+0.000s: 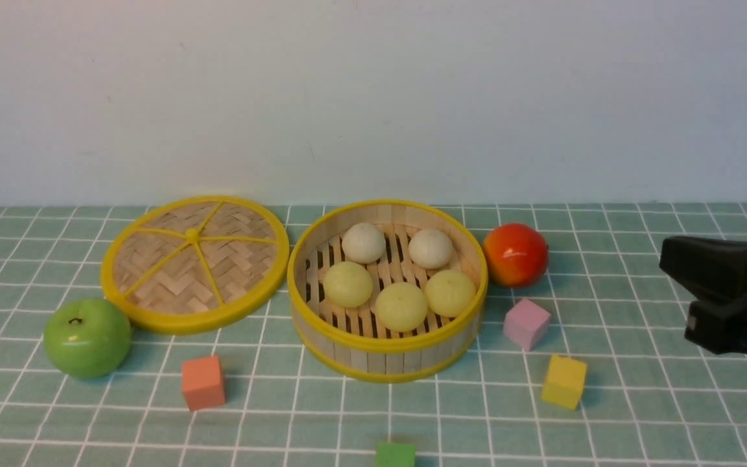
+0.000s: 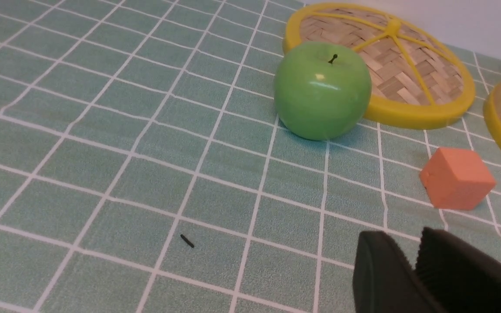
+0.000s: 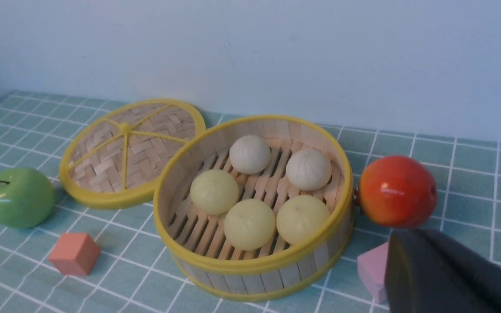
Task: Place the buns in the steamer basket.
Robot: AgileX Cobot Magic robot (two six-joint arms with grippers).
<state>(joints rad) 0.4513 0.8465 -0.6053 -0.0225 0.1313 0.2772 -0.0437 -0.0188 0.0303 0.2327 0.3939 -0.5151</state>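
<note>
The steamer basket (image 1: 386, 342) stands mid-table, and all the buns lie inside it. Two off-white buns (image 1: 364, 242) (image 1: 430, 248) sit at the back. Three pale yellow-green buns (image 1: 347, 283) (image 1: 401, 306) (image 1: 450, 292) sit in front. In the right wrist view the same basket (image 3: 250, 261) and buns (image 3: 249, 224) show. My right gripper (image 1: 678, 288) (image 3: 400, 248) hangs shut and empty to the basket's right, over bare cloth. My left gripper (image 2: 402, 239) is out of the front view. Its fingers stand slightly apart over bare cloth, holding nothing.
The flat woven lid (image 1: 195, 263) lies left of the basket, with a green apple (image 1: 87, 337) in front of it. A red-orange fruit (image 1: 515, 254) touches the basket's right side. Orange (image 1: 203, 383), pink (image 1: 526, 323), yellow (image 1: 564, 381) and green (image 1: 395, 454) cubes lie around. A wall stands behind.
</note>
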